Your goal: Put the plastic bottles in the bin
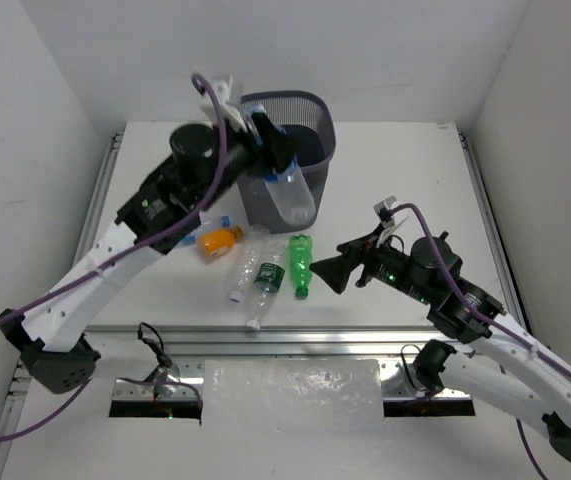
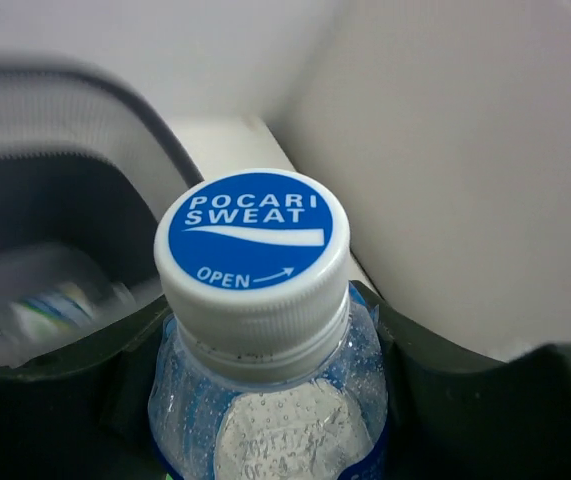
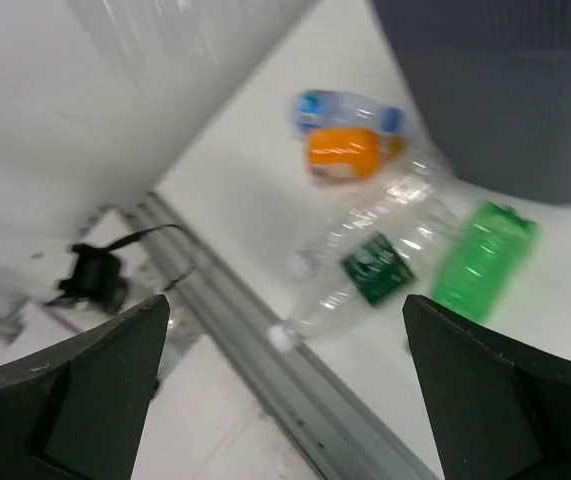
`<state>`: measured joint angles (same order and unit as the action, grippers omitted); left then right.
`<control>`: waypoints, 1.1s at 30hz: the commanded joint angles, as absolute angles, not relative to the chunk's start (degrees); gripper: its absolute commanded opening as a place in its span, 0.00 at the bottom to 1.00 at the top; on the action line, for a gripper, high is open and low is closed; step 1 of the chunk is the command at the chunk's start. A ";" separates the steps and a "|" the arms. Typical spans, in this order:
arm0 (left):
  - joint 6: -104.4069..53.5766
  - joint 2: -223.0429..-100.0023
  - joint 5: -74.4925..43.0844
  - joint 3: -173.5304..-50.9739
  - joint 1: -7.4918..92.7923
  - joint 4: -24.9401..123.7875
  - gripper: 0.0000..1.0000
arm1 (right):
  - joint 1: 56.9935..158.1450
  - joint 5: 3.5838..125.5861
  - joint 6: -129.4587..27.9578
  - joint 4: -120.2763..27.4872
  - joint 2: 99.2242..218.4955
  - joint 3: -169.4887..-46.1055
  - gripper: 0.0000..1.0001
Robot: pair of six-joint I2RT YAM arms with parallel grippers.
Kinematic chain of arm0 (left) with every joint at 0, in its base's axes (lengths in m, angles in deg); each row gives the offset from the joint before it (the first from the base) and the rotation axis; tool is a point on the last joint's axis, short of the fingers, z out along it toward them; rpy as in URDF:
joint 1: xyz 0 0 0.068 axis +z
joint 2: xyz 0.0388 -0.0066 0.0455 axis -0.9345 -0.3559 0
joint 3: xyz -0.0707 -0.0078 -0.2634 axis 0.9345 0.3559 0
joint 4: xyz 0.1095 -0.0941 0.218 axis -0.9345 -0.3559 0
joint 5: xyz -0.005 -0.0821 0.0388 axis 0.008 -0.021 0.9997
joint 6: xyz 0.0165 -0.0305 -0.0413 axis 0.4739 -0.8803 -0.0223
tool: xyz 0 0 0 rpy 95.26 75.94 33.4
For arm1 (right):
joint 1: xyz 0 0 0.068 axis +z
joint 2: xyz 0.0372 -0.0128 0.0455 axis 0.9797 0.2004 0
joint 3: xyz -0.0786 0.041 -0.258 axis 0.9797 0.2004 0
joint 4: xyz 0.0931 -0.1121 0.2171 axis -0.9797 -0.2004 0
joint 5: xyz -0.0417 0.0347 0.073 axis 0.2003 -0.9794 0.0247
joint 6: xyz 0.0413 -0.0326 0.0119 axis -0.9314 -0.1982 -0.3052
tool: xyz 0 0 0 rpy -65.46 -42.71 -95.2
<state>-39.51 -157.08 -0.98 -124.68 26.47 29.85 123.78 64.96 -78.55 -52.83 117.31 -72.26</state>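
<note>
Left gripper point(image 1: 279, 165), at upper centre of the top view, is closed on a clear blue-capped bottle point(image 1: 293, 196). Its dark fingers point(image 2: 415, 350) press either side just below the cap, which reads POCARI SWEAT. The bottle hangs tilted in front of the bin point(image 1: 310, 110), overlapping its near wall; whether any of it is past the rim I cannot tell. Inside the bin, the left wrist view shows a blurred bottle point(image 2: 45, 310). Right gripper point(image 1: 337, 270), at centre right, has its jaws spread wide with nothing in them, and sits well above the level of the green bottle point(image 1: 301, 262). Left of that lie two clear bottles point(image 1: 246, 262) side by side. Further left is the orange bottle point(image 1: 219, 240), with a blue-labelled bottle point(image 3: 350, 108) just behind it. All lie on the table point(image 1: 395, 170) between the bin and the metal rail point(image 1: 295, 335).
</note>
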 commanded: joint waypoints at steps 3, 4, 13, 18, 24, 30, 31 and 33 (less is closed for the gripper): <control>-31.42 -167.83 16.39 -145.77 34.77 20.16 0.14 | 123.79 79.87 -77.86 -61.53 118.30 -72.42 0.99; -30.98 -172.21 15.59 -148.08 37.22 20.07 0.24 | 123.71 79.96 -77.77 -61.79 118.30 -72.24 0.99; -26.93 -190.36 15.06 -170.43 39.09 12.87 1.00 | 123.62 84.87 -76.28 -69.08 115.14 -73.64 0.99; -28.42 -179.67 22.66 -160.97 32.98 14.19 1.00 | 123.71 86.90 -76.28 -74.62 112.94 -75.14 0.99; -40.53 -168.39 30.61 -133.59 18.02 13.04 0.97 | 123.71 90.77 -77.42 -79.72 109.16 -74.00 0.99; -48.02 -172.32 28.95 -114.73 12.81 20.41 0.95 | 123.71 92.26 -77.60 -82.80 105.91 -73.12 0.99; -48.20 -173.29 28.94 -113.66 12.81 22.43 0.95 | 123.71 92.35 -77.68 -83.06 105.38 -72.95 0.99; -49.17 -176.62 28.77 -111.28 12.81 25.15 0.95 | 123.71 93.14 -78.04 -83.68 103.89 -72.07 0.99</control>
<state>-45.23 -172.42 28.19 -114.69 12.55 20.47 123.68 90.73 -77.28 -82.81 105.46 -72.41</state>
